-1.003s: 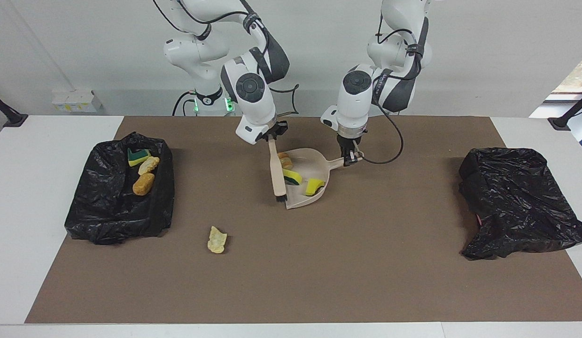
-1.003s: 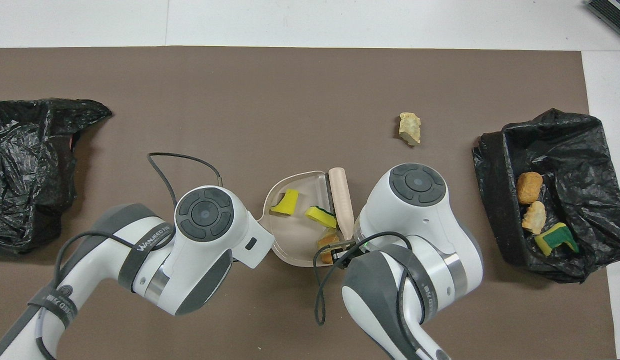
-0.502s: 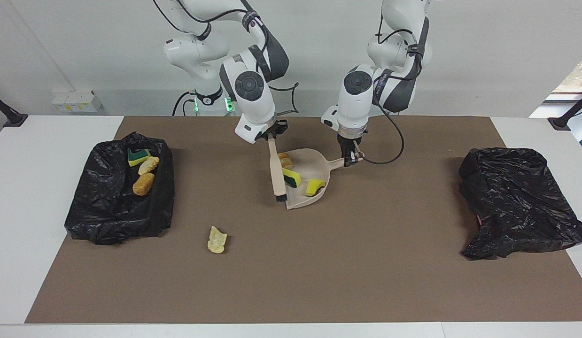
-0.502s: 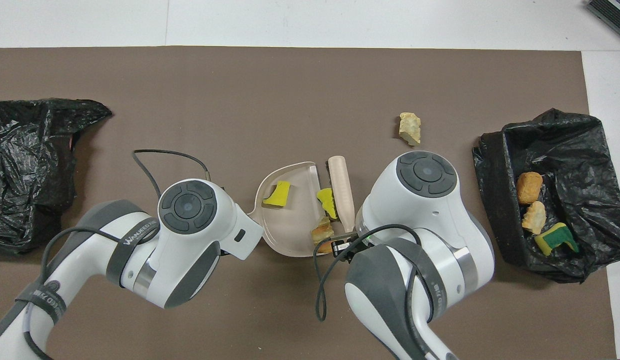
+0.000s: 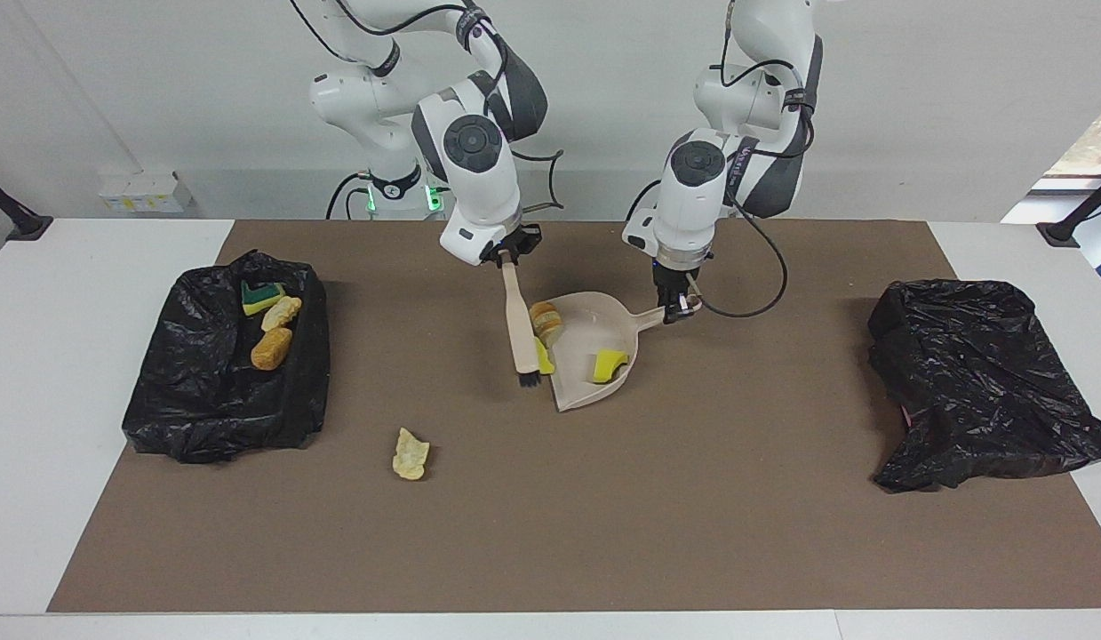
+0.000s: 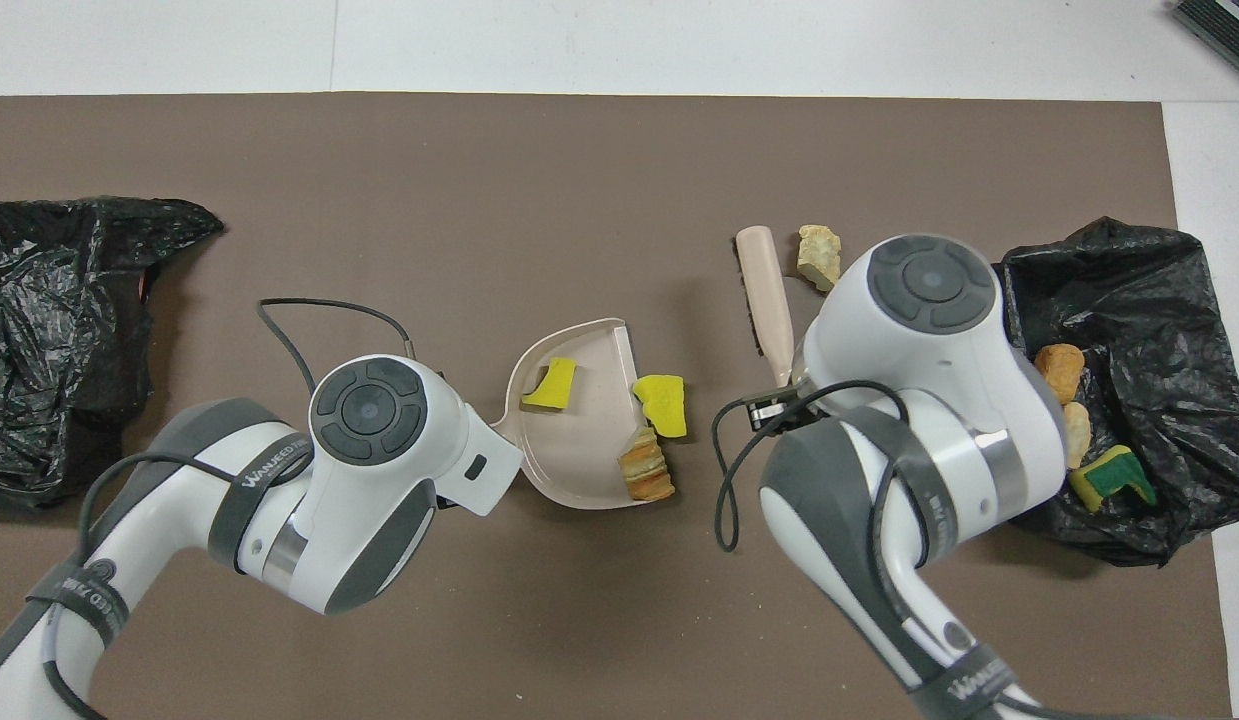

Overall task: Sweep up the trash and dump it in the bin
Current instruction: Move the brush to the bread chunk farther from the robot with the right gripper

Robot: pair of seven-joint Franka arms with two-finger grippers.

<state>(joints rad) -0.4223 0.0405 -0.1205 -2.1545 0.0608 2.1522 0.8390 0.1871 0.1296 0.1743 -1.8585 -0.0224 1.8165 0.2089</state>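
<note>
Left claw [image 5: 674,308]: pinching dustpan [image 5: 594,342] handle; trash [image 5: 610,364] inside, beside it.
Right claw [image 5: 507,255]: clamped on brush [image 5: 518,324]; loose lump [image 5: 410,454] well apart on table [image 5: 550,533].

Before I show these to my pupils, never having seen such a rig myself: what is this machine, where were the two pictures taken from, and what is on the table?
These are two white robot arms, each ending in a two-fingered claw. One picture faces them from across the table. The other looks down from above their own end, so the sides swap. The right claw is shut on a beige brush. The left claw is shut on the handle of a beige dustpan. The pan holds a yellow sponge chunk, and a bread-like lump and another yellow chunk sit at its open edge. One more lump lies loose on the brown mat. The black-lined bin at the right arm's end holds three pieces. A second black bag lies at the left arm's end.
</note>
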